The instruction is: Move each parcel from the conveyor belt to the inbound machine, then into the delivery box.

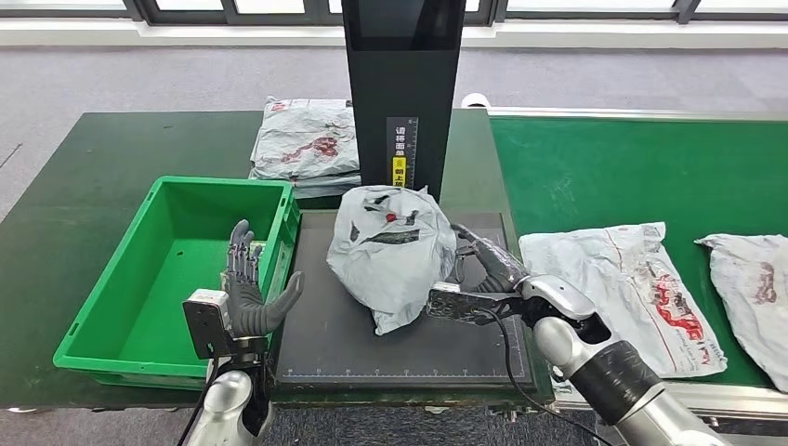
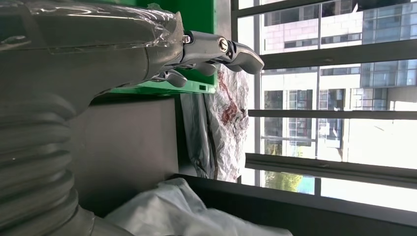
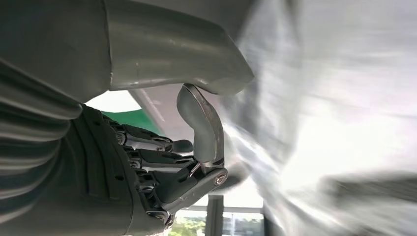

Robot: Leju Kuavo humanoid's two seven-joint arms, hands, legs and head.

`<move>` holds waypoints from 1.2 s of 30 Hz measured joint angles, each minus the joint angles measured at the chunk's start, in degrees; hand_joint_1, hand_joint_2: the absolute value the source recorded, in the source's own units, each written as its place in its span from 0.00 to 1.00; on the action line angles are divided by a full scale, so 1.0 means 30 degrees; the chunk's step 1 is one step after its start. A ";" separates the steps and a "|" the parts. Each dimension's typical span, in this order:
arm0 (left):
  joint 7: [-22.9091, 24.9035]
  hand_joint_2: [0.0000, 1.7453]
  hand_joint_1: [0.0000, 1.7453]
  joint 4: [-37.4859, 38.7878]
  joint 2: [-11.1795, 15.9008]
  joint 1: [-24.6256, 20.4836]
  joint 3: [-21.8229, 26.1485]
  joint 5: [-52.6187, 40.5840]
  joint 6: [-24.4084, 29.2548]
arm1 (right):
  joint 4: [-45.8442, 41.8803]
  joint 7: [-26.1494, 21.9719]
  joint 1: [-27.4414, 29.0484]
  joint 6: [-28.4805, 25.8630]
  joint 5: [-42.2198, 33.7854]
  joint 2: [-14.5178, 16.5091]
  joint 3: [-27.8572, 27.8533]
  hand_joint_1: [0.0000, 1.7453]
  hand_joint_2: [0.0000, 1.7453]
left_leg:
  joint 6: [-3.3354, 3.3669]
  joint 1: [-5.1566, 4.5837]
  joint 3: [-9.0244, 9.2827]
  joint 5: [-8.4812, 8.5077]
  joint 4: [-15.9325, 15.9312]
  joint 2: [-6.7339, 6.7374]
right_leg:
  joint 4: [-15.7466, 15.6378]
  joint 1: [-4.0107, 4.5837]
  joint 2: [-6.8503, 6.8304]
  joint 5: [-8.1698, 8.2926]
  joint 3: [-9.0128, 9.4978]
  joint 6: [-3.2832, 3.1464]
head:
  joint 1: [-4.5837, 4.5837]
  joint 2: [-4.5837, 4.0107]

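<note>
Head view first: a crumpled grey parcel point(image 1: 395, 251) sits on the dark platform of the inbound machine point(image 1: 400, 348), with the right hand point(image 1: 483, 274) against its right side, opening and moving away, so I'd say it's not holding it. The left hand point(image 1: 249, 293) is raised just beside the near right corner of the green delivery box point(image 1: 111, 325), fingers spread wide, nothing in it. No parcel shows in the box, so this one looks about halfway: on the machine, not boxed yet. Two more parcels point(image 1: 632, 288) wait on the green conveyor belt point(image 1: 632, 177) to the right, and a stack of bags point(image 1: 307, 144) lies on the desk point(image 1: 74, 177) past the box.

Left wrist view: the left hand's fingers point(image 2: 231, 49) stick out straight and apart, gripping nothing, with the green box wall and the far bags behind them.

Right wrist view: the thumb and dark fingers point(image 3: 162, 162) lie right against grey, blurry parcel plastic.

So lots left: box this one, then do the belt ones.
</note>
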 joint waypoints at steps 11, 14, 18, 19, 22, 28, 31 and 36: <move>0.0308 1.00 0.00 0.0107 0.0042 -0.0011 0.0002 -0.0226 -0.0257 | -0.4155 0.2699 0.5596 0.1534 0.6112 -0.5477 -0.1071 0.00 0.00 | 0.0104 -0.0038 0.0055 -0.0056 0.0005 -0.0281 | -0.0017 -0.0044 -0.0267 -0.0141 0.0175 0.0121 | 0.0002 -0.0003; 0.0532 1.00 0.00 0.0036 0.0082 0.0032 0.0007 -0.0379 -0.0344 | -0.6615 0.2988 0.8627 0.1843 0.6691 -0.7217 -0.2540 0.00 0.00 | 0.0121 -0.0059 0.0013 -0.0124 -0.0002 -0.0268 | -0.0016 -0.0067 -0.0258 -0.0179 0.0193 0.0130 | -0.0002 -0.0002; 0.0649 1.00 0.00 -0.0100 0.0148 0.0170 0.0044 -0.0623 -0.0335 | -0.9002 0.2906 1.0743 0.1314 0.7424 -0.8153 -0.4390 0.00 0.00 | 0.0137 -0.0060 -0.0034 -0.0202 -0.0010 -0.0132 | -0.0011 -0.0066 -0.0133 -0.0205 0.0218 0.0110 | 0.0000 0.0000; 0.0680 1.00 0.00 -0.0173 0.0146 0.0251 0.0053 -0.0861 -0.0244 | -0.9413 0.2671 1.0898 0.0812 0.7777 -0.8047 -0.4860 0.00 0.00 | 0.0126 -0.0055 -0.0021 -0.0195 -0.0010 -0.0089 | -0.0010 -0.0061 -0.0096 -0.0200 0.0215 0.0104 | 0.0000 0.0002; 0.0835 1.00 0.00 -0.0432 0.0058 0.0586 0.0044 -0.2904 0.0627 | -1.0285 0.1504 1.0978 -0.2467 0.7745 -0.6455 -0.6353 0.00 0.50 | 0.0076 -0.0022 0.0118 -0.0147 -0.0004 0.0001 | -0.0009 -0.0024 -0.0023 -0.0161 0.0185 0.0073 | 0.0004 0.0003; 0.2736 1.00 0.00 -0.0781 -0.0417 0.0127 -0.1512 -1.1657 0.3855 | -1.2116 -0.2401 1.2384 -0.9035 0.0241 -0.0717 -0.8561 0.00 1.00 | 0.0047 0.0003 0.0149 -0.0119 -0.0006 -0.0112 | -0.0002 -0.0001 -0.0110 -0.0187 0.0177 0.0038 | -0.0002 0.0002; 0.3501 1.00 0.00 -0.0663 -0.0507 -0.0565 -0.2578 -1.3444 0.4164 | -1.2489 -0.3862 1.3154 -0.9209 -0.2498 0.1154 -0.9043 0.00 1.00 | 0.0035 0.0001 0.0144 -0.0148 -0.0008 -0.0086 | 0.0000 -0.0005 -0.0081 -0.0199 0.0172 0.0036 | 0.0000 -0.0002; 0.3783 1.00 0.00 -0.0417 -0.0539 -0.1045 -0.3439 -1.3837 0.4288 | -1.2639 -0.4420 1.3644 -0.9191 -0.3157 0.2714 -0.9497 0.00 1.00 | 0.0050 -0.0009 0.0162 -0.0178 -0.0006 0.0031 | -0.0006 -0.0016 0.0030 -0.0197 0.0154 0.0045 | -0.0002 -0.0004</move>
